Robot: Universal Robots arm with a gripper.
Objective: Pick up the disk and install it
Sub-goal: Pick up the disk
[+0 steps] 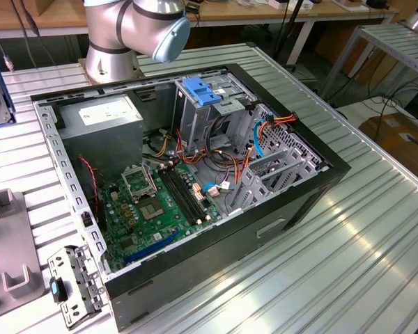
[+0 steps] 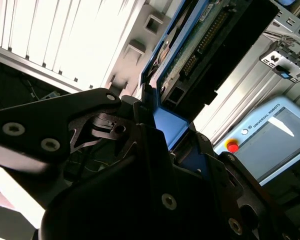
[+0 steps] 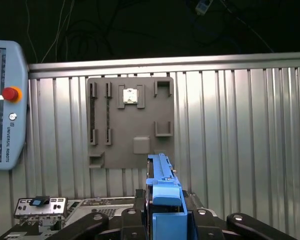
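Observation:
The disk (image 3: 162, 192) stands edge-on between the black fingers in the first wrist view, its blue plastic carrier frame facing the camera. In the second wrist view the disk (image 2: 202, 42) shows its dark underside with a connector strip and the blue frame along its edge. My gripper (image 3: 163, 220) is shut on the disk, clamping it by the blue frame, as the gripper (image 2: 165, 132) also shows in the second wrist view. It hangs well above the ribbed metal table (image 3: 240, 140). The open computer case (image 1: 334, 170) lies on its side in the exterior view.
Inside the case are a metal drive cage with a blue handle (image 1: 198, 94), a grey power-supply box (image 1: 101, 115), a green motherboard (image 1: 153, 209) and loose cables. A grey fixture plate (image 3: 130, 120), a small metal bracket (image 1: 73, 285) and a teach pendant (image 3: 5, 105) lie beside it.

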